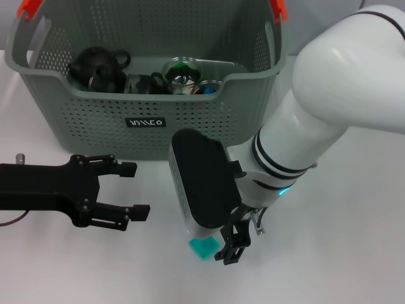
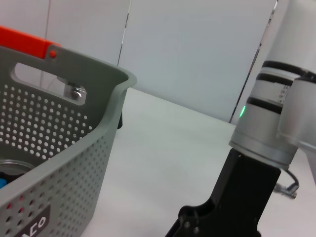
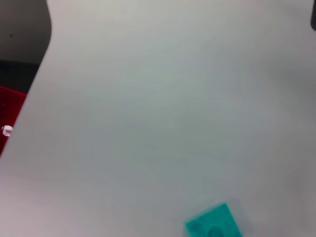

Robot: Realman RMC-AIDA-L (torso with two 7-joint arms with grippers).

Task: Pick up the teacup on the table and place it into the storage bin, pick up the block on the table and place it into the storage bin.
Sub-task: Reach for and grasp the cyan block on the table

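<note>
A: What does the head view show?
B: The grey-green storage bin [image 1: 152, 95] holds a dark teapot [image 1: 98, 68] and glassware. The left gripper [image 1: 136, 189], jaws apart, hovers before it. The right gripper [image 1: 221, 244] sits just beside the teal block [image 1: 204, 247] on the white table [image 1: 329, 253]; I cannot tell its jaws' state.

A: And the wrist views?
B: Left wrist: the bin's corner and the right arm [image 2: 276, 123]. Right wrist: the block alone on the table.
</note>
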